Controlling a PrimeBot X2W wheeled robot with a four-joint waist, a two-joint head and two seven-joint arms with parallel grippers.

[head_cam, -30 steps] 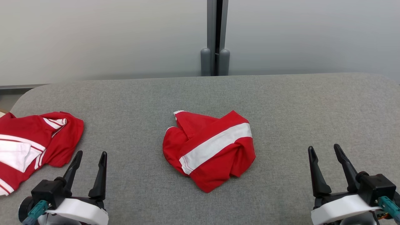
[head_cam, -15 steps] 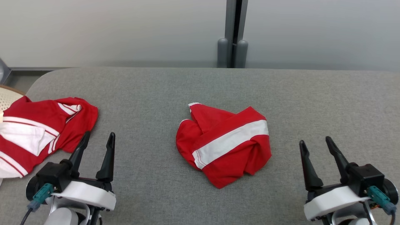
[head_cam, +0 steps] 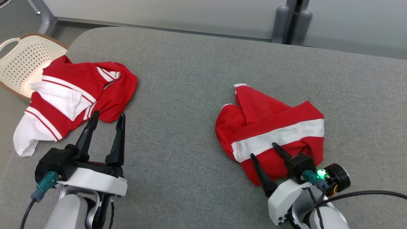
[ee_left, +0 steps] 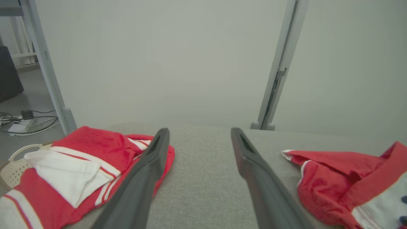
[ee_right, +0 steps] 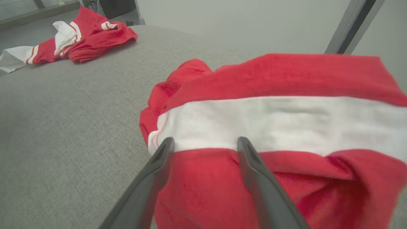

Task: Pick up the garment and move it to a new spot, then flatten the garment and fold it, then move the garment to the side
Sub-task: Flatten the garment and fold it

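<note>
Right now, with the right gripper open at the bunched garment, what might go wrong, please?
The garment is bunched in overlapping folds, so the right gripper may pinch several layers and lift it crumpled. The left gripper sits close beside the second garment at the edge of the table and could snag it.

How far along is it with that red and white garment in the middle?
Nothing looks done: the garment lies crumpled on the grey surface. In hand: the right gripper, open, points at its near edge, gripping nothing; the left gripper is open too. Remaining: lifting, moving, flattening, folding, setting aside.
</note>
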